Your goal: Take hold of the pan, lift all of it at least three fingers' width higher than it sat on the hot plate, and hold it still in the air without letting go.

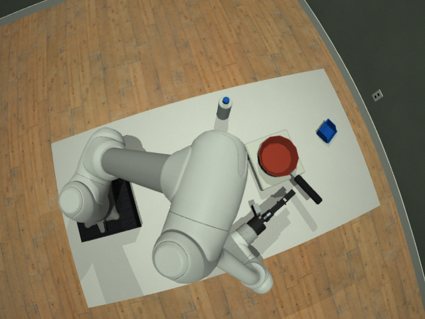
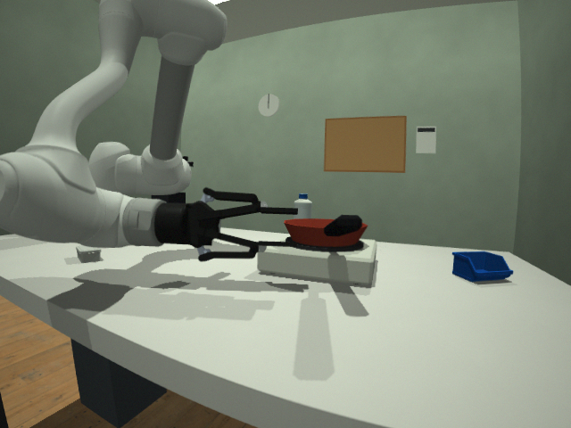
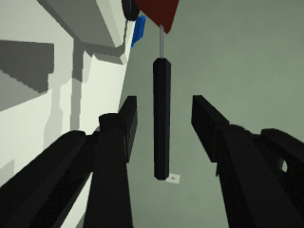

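The red pan (image 1: 277, 156) sits on the hot plate (image 1: 297, 170), a white block that stands on the table (image 1: 144, 274) in its right half as the top view shows it, nearer to the far long edge than the near one. The pan's black handle (image 1: 309, 189) sticks out past the block's corner, pointing toward the table's right near corner, and it hangs free above the table top.

The gripper (image 1: 289, 195) lies almost level, low over the table, beside the near side of the hot plate. Its fingers are partly open and they hold nothing. In the wrist view the handle (image 3: 161, 123) runs lengthwise in the gap between the two fingers, with space left on both sides (a little more on the right one), so the pads do not touch it. In the exterior view one finger (image 2: 277, 210) is above and one is below, the lower one at about the height of the dark burner ring (image 2: 322, 247) under the pan (image 2: 318, 231).

A white bottle with a blue cap (image 1: 224, 107) stands near the far long edge, behind the arm. A small blue bin (image 1: 326, 130) rests close to the right short edge, well apart from the hot plate. The arm's black base (image 1: 133, 219) is at the left short edge.
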